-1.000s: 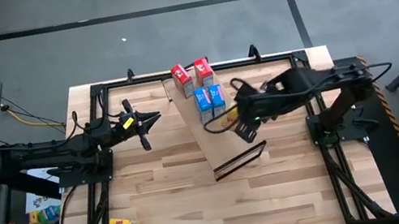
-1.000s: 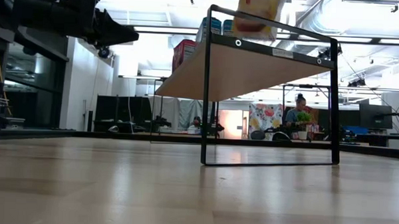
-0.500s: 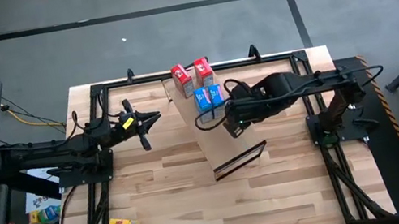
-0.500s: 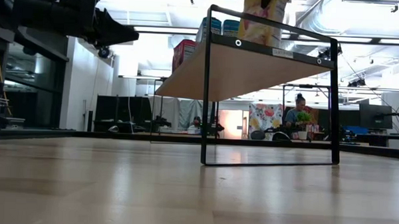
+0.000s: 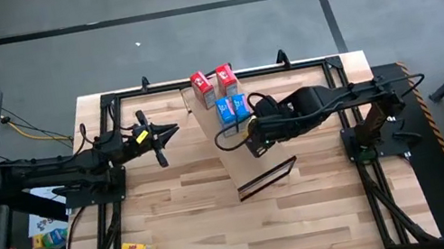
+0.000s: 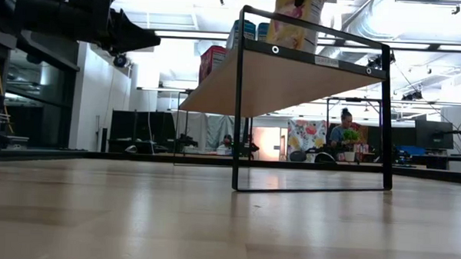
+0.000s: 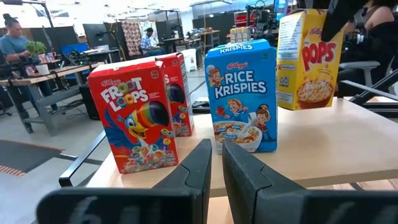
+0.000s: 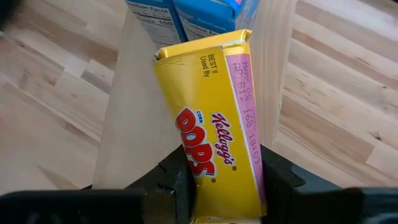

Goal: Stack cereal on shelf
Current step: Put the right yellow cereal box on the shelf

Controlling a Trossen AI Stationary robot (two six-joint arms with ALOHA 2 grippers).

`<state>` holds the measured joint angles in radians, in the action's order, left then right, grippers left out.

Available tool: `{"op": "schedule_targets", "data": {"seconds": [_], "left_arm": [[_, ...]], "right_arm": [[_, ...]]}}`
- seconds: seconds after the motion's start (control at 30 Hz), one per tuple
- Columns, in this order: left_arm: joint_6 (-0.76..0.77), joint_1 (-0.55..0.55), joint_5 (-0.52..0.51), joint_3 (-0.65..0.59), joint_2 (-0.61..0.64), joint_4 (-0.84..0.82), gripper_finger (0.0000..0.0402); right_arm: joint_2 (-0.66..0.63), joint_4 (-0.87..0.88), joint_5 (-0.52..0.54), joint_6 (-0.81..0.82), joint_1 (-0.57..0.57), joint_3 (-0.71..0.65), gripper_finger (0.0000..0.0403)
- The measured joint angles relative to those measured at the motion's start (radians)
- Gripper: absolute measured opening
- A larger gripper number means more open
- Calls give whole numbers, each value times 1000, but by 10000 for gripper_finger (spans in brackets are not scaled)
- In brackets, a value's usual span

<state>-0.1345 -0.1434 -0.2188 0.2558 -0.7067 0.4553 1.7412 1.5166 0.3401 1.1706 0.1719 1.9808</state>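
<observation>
1. the table (image 5: pixel 188 240) is butcher-block wood and carries the arm frames and the shelf.
2. the shelf (image 5: pixel 242 158) is a long light-wood panel on a thin dark frame, standing near the table's middle and slanting toward the far edge; in the low view its board (image 6: pixel 294 74) sits raised above the table on dark legs.
3. the left arm (image 5: pixel 56 167) waits over the table's left side, well apart from the shelf; its jaws (image 7: pixel 214 158) are close together with only a thin gap and hold nothing, pointing at the boxes.
4. the right arm (image 5: pixel 337 100) reaches in from the right, and its jaws (image 5: pixel 254 137) hang over the shelf's middle, clamped on a yellow box.
5. the yellow box (image 8: pixel 214 143) is gripped at one end between the two dark fingers (image 8: pixel 171 177); its other end points at the blue boxes. in the low view it (image 6: pixel 296 20) is upright at the shelf top; whether it touches the board i cannot tell.
6. two blue boxes (image 5: pixel 233 110) stand side by side on the shelf, just beyond the yellow one.
7. two red boxes (image 5: pixel 214 80) stand at the shelf's far end, just behind the blue pair.
8. a second yellow box (image 5: pixel 137 248) lies flat on the table near the front left corner, well apart from the shelf.
</observation>
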Motion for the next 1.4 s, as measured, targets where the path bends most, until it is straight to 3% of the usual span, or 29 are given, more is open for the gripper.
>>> {"op": "schedule_targets", "data": {"seconds": [0.83, 1.4], "left_arm": [[0, 0, 0, 0, 0, -1, 33], [1, 0, 0, 0, 0, -2, 33]], "right_arm": [[0, -32, -30, -68, 0, 0, 119], [9, 20, 24, 85, 1, 0, 119]]}}
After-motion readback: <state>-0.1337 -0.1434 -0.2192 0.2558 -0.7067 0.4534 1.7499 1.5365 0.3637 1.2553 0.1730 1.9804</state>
